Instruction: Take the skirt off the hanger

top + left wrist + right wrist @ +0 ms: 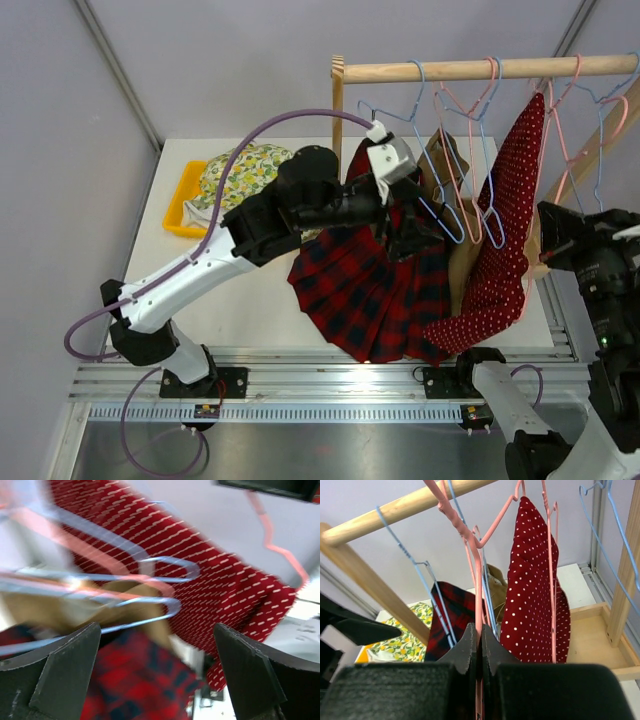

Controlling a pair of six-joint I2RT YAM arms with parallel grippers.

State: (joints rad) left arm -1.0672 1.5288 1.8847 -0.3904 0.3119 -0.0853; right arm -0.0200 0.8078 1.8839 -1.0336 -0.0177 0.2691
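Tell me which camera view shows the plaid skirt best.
Top external: the skirt shows nearly whole, pleats fanned out, with only its top hidden by the arm. Left wrist shows just a blurred patch inside the open left pincer. Right wrist shows only a narrow strip.

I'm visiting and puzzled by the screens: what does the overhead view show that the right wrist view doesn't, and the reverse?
Only the overhead view: the whole left arm stretched toward the skirt, and the skirt's full spread rather than a sliver. Only the right wrist view: the right gripper up close, shut on a pink hanger. Both: the rail, the dotted garment, the skirt and the lemon-print cloth.
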